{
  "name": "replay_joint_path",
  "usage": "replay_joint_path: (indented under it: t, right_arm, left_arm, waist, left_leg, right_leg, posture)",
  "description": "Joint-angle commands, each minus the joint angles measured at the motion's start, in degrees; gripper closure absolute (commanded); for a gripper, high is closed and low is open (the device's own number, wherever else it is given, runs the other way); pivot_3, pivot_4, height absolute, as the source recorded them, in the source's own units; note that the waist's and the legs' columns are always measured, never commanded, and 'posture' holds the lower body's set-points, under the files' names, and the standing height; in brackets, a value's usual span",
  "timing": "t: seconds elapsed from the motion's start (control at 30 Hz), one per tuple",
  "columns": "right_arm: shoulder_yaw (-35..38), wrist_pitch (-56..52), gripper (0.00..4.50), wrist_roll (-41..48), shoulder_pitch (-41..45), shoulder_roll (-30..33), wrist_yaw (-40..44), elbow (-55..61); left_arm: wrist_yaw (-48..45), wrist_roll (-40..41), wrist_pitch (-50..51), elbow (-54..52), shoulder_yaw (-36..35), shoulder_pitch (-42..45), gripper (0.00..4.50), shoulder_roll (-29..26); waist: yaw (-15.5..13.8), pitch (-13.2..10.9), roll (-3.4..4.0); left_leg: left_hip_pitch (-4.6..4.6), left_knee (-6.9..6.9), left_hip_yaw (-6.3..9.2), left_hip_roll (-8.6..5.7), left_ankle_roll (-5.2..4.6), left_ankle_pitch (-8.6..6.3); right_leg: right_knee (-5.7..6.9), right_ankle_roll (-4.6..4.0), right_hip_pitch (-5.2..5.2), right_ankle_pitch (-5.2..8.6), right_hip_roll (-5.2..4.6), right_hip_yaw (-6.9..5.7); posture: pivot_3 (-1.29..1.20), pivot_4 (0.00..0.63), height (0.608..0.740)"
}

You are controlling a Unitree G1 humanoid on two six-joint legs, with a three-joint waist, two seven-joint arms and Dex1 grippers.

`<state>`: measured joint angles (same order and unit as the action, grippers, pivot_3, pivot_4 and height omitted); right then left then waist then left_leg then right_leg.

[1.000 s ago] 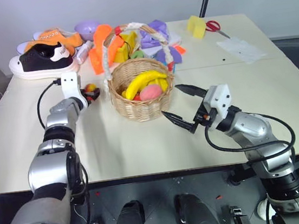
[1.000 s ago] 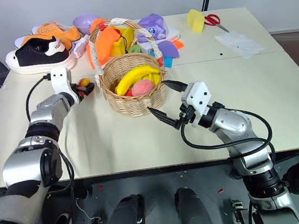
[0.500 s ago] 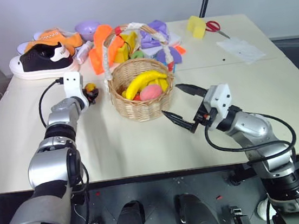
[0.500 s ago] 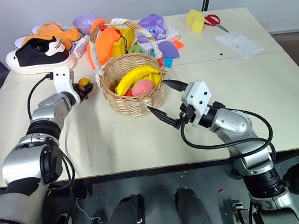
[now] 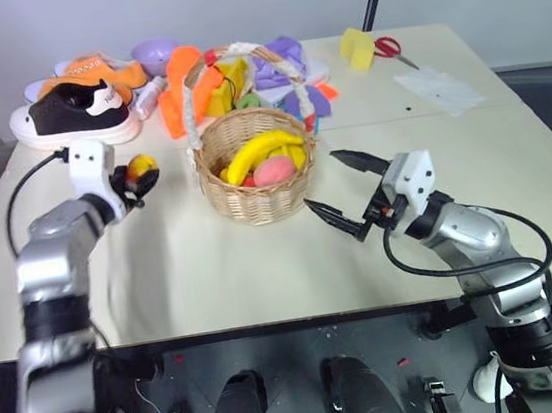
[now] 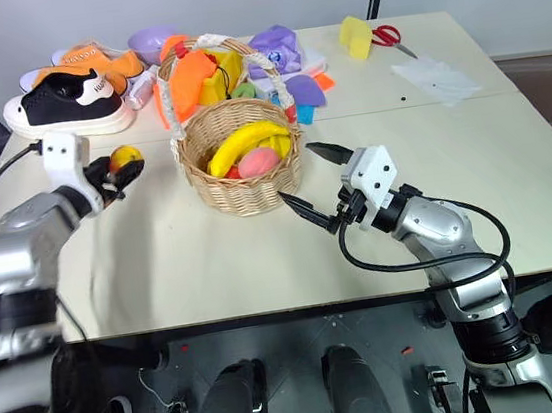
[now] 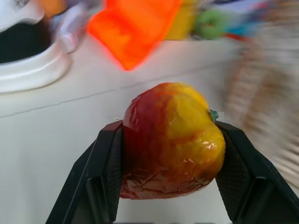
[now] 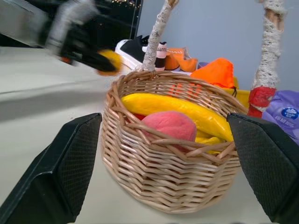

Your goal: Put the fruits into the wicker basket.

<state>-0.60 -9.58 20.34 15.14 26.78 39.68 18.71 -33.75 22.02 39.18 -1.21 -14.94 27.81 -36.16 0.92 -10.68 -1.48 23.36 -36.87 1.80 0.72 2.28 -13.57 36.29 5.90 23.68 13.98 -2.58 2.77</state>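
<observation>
A: Our left gripper (image 5: pixel 137 175) is clamped on the mango (image 7: pixel 170 140), above the beige table (image 5: pixel 262 259), left of the basket (image 5: pixel 258 183).

B: Our right gripper (image 5: pixel 340 192) stands wide apart, empty, near the basket; banana (image 5: pixel 261 151) and peach (image 5: pixel 276 170) lie inside. In front of us is a grey wall (image 5: pixel 231 0).

No legible text — none anywhere

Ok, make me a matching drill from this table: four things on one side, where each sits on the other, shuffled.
Things:
1. mango
2. banana
3. scissors
4. black shoe

Places:
A. far right of the table
B. in the basket
C. far left of the table
D. clamped in the left tool

Pairs: 1-D, 2-B, 3-A, 4-C
</observation>
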Motion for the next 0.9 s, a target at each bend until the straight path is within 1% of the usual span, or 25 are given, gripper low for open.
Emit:
replay_joint_path:
  t: [0.03, 0.07, 0.1, 0.2, 0.23, 0.3, 0.33, 0.43, 0.5, 0.57, 0.6, 0.63, 0.67, 0.7, 0.77, 0.9]
  right_arm:
    - [3.1, 1.0, 0.0, 2.4, 0.3, -0.3, -0.1, 1.3]
    - [2.9, 0.8, 0.0, 2.2, 0.1, -0.2, 0.1, 1.2]
    - [2.5, 0.9, 0.0, 1.9, 0.1, -0.2, 0.2, 1.0]
    - [1.5, 1.1, 0.0, 1.3, 0.9, -0.8, 0.3, 0.6]
    - [1.3, 1.1, 0.0, 1.2, 1.2, -0.9, 0.2, 0.5]
    - [0.9, 1.2, 0.0, 0.6, 1.6, -0.9, 0.1, 0.4]
    - [0.8, 1.2, 0.0, 0.4, 1.6, -1.0, 0.0, 0.3]
    - [0.7, 1.3, 0.0, -0.1, 1.5, -1.0, -0.3, 0.3]
    - [0.5, 1.2, 0.0, -0.5, 1.4, -1.3, -0.8, 0.6]
    - [0.7, 1.0, 0.0, -0.4, 1.2, -1.3, -1.2, 1.2]
    - [1.0, 0.9, 0.0, -0.4, 0.9, -1.2, -1.5, 1.4]
    - [1.2, 0.9, 0.0, -0.4, 0.5, -1.1, -1.7, 1.5]
    - [1.2, 1.0, 0.0, -0.6, 0.3, -1.0, -1.8, 1.5]
    - [1.1, 1.1, 0.0, -0.8, 0.0, -0.9, -1.9, 1.6]
    - [0.9, 1.2, 0.0, -0.8, -0.2, -0.9, -2.0, 1.7]
    - [1.4, 1.3, 0.0, -0.6, -0.5, -1.0, -2.1, 1.5]
  left_arm:
    - [-1.9, 13.3, 7.4, -17.9, -7.9, -4.0, 2.23, -0.5]
    - [-1.4, 14.8, 7.6, -20.6, -8.2, -4.6, 2.23, 0.0]
    - [1.0, 16.4, 9.1, -21.8, -7.9, -3.4, 2.23, 1.9]
    - [7.3, 15.7, 8.6, -22.1, -3.4, 1.7, 2.23, 8.3]
    - [9.8, 15.3, 8.5, -20.9, -2.0, 3.8, 2.23, 11.5]
    - [12.8, 14.0, 7.8, -18.1, 0.7, 6.8, 2.23, 15.8]
    - [14.0, 12.7, 6.9, -16.0, 2.5, 8.5, 2.23, 18.1]
    - [15.6, 8.2, 2.1, -9.3, 7.5, 12.6, 2.23, 22.7]
    - [18.2, 5.2, -0.7, -4.4, 8.7, 15.1, 2.23, 25.2]
    - [19.1, 4.0, -2.2, -2.3, 8.8, 16.0, 2.23, 26.2]
    - [18.1, 4.3, -2.6, -2.1, 8.9, 16.0, 1.28, 26.2]
    - [17.2, 4.7, -2.8, -2.0, 8.9, 16.0, 0.89, 26.1]
    - [17.1, 4.6, -3.2, -1.8, 8.8, 16.1, 0.41, 26.0]
    - [17.3, 3.6, -3.9, -1.4, 9.1, 16.2, 0.06, 25.6]
    - [17.3, 2.4, -4.7, -1.1, 9.6, 16.1, 0.06, 25.1]
    - [11.9, 3.6, -4.7, -8.1, 11.4, 11.5, 0.06, 22.1]
  waist:
    - [-0.4, 0.0, 0.01]
    - [-0.5, 0.0, 0.01]
    - [-0.7, 0.0, 0.01]
    - [-1.6, 0.0, 0.01]
    - [-1.6, 0.0, -0.02]
    - [-1.6, 0.0, -0.02]
    - [-1.5, 0.0, -0.02]
    - [-1.4, 0.0, -0.01]
    - [-1.3, 0.0, -0.01]
    - [-0.8, 0.0, -0.01]
    - [-0.5, 0.0, -0.01]
    - [-0.2, 0.0, -0.01]
    - [-0.1, 0.0, 0.0]
    - [-0.1, 0.0, 0.0]
    - [-0.1, 0.0, 0.0]
    - [-0.1, 0.0, 0.0]
  left_leg:
    - [-0.01, -0.03, 0.0, 0.0, 0.0, 0.0]
    - [-0.01, -0.05, -0.01, -0.01, 0.0, 0.0]
    - [-0.01, -0.06, -0.02, 0.01, 0.0, 0.0]
    - [-0.07, -0.21, -0.08, -0.04, 0.0, 0.0]
    - [-0.06, -0.29, -0.06, -0.08, 0.0, 0.0]
    - [-0.07, -0.32, -0.11, -0.23, 0.0, 0.0]
    - [-0.06, -0.32, -0.11, -0.23, 0.0, 0.0]
    - [-0.07, -0.27, -0.1, -0.24, -0.01, 0.01]
    - [-0.06, -0.24, -0.1, -0.23, -0.01, 0.01]
    - [-0.06, -0.23, -0.1, -0.23, -0.01, 0.01]
    - [-0.06, -0.22, -0.11, -0.22, -0.01, 0.01]
    - [-0.06, -0.19, -0.1, -0.22, -0.01, 0.01]
    - [-0.06, -0.17, -0.1, -0.21, -0.01, 0.01]
    - [-0.05, -0.15, -0.09, -0.2, -0.01, 0.01]
    - [-0.05, -0.14, -0.09, -0.19, -0.01, 0.01]
    - [-0.05, -0.16, -0.12, -0.2, -0.01, 0.01]
  right_leg:
    - [-0.02, -0.01, -0.03, 0.01, -0.04, 0.0]
    - [-0.06, -0.08, -0.1, 0.04, -0.1, -0.04]
    - [-0.1, -0.21, -0.18, 0.12, -0.15, -0.11]
    - [-0.17, -0.24, -0.36, 0.13, -0.18, -0.13]
    - [-0.18, -0.23, -0.42, 0.13, -0.14, -0.15]
    - [-0.18, -0.2, -0.43, 0.12, -0.12, -0.1]
    - [-0.18, -0.05, -0.42, 0.03, -0.1, -0.1]
    - [-0.15, 0.01, -0.36, 0.01, -0.02, -0.11]
    - [-0.13, 0.01, -0.32, 0.0, 0.01, -0.11]
    - [-0.13, 0.02, -0.3, 0.0, 0.02, -0.1]
    - [-0.12, 0.02, -0.28, 0.0, 0.02, -0.09]
    - [-0.12, 0.02, -0.28, 0.0, 0.02, -0.09]
    - [-0.12, 0.02, -0.27, 0.0, 0.03, -0.1]
    - [-0.11, 0.02, -0.25, 0.0, 0.04, -0.1]
    - [-0.1, 0.02, -0.24, 0.0, 0.04, -0.1]
    - [-0.12, 0.02, -0.25, 0.0, 0.03, -0.09]
  posture:
    - [0.0, 0.15, 0.74]
    - [0.0, 0.15, 0.74]
    - [0.0, 0.15, 0.74]
    - [0.0, 0.15, 0.74]
    - [0.0, 0.15, 0.74]
    - [0.0, 0.15, 0.74]
    - [0.0, 0.15, 0.74]
    - [0.0, 0.15, 0.74]
    - [0.0, 0.15, 0.74]
    - [0.0, 0.15, 0.74]
    - [0.0, 0.15, 0.74]
    - [0.0, 0.15, 0.74]
    - [0.0, 0.15, 0.74]
    - [0.0, 0.15, 0.74]
    - [0.0, 0.15, 0.74]
    - [0.0, 0.15, 0.74]
